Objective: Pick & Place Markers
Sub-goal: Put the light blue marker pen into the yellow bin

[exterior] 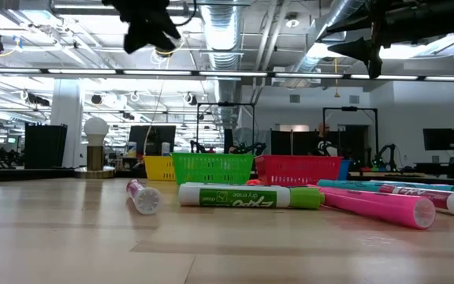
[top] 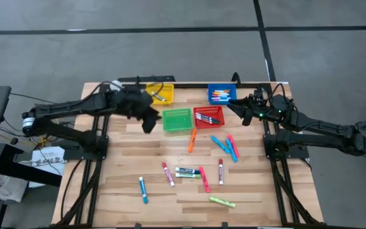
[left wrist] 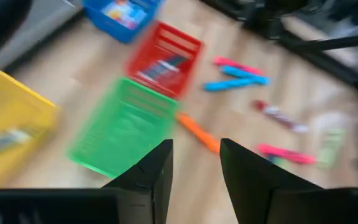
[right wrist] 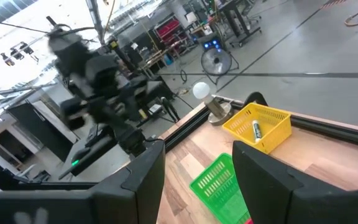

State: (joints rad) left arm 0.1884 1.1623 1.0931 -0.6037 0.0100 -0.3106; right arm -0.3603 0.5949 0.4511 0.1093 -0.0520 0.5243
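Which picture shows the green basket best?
The high view: the whole green basket shows from above, between yellow and red ones. Left wrist view is blurred, right wrist view shows part, low view only its front.

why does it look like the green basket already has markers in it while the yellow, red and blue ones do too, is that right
Not quite. In the high view the green basket is empty. The yellow basket, the red basket and the blue basket do hold markers, as you said.
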